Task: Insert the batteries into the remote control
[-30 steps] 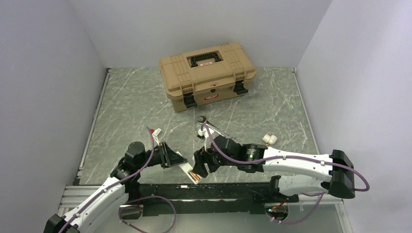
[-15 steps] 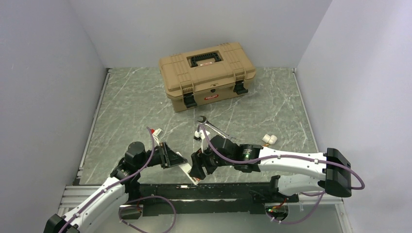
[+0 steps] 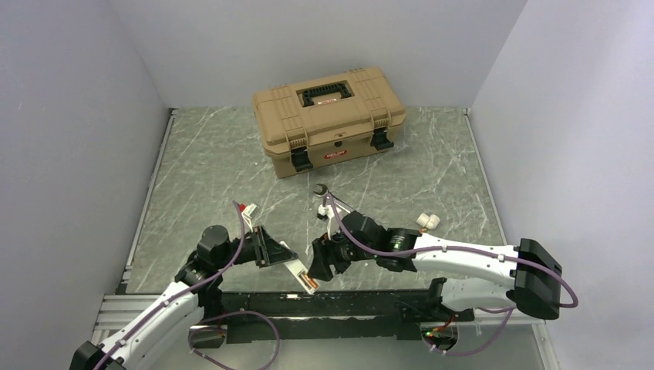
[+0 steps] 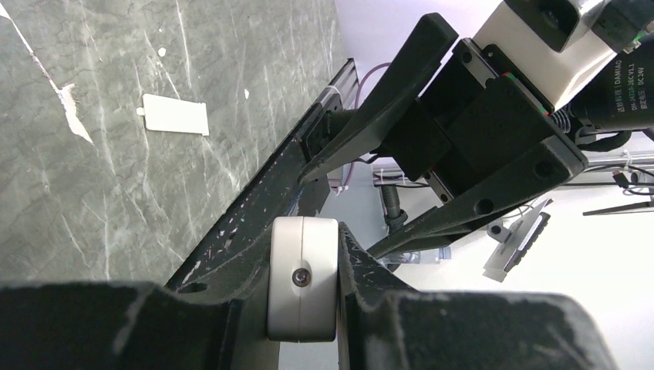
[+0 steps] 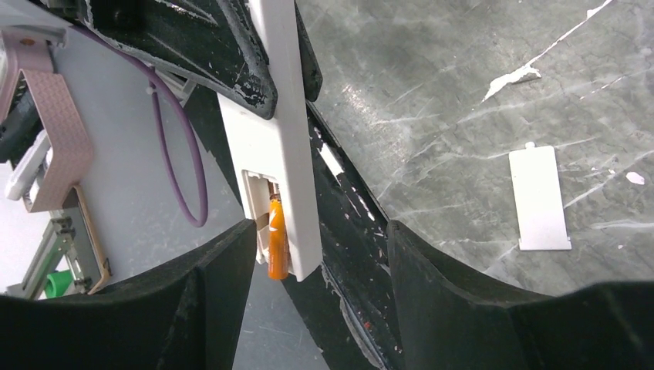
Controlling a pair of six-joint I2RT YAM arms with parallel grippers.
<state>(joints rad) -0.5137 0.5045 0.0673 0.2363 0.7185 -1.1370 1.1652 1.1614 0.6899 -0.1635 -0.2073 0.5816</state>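
**Left gripper holding the remote control out between the right gripper's open fingers**

A grey-green marbled table (image 3: 200, 162) is filling the floor of a white-walled enclosure. A tan toolbox (image 3: 329, 119), lid closed with a black handle and two black latches, is sitting at the far side of it. Two white and black arms are reaching in from the near edge, their ends meeting close to that edge, a little left of centre.

The left gripper (image 3: 281, 254) is clamping one end of the remote control (image 3: 299, 274), a slim white bar. Its wrist camera is showing both fingers pressing against the bar's end (image 4: 302, 262). The remote is angling down and to the right, over the table's near edge.

The right gripper (image 3: 318, 266) is standing with its fingers spread, holding nothing. Its wrist camera is showing the free end of the remote (image 5: 281, 146) lying between the fingers, with a clear gap at the right-hand finger (image 5: 432, 277). An orange piece (image 5: 277, 239) is sitting in the remote's open recess.

A steel wrench (image 3: 333, 199) is lying on the table behind the right arm, partly hidden by it. A thin white cover plate (image 5: 540, 199) with a small tab is lying flat on the table, apart from both grippers. A small white object (image 3: 429, 221) is resting just beyond the right arm.
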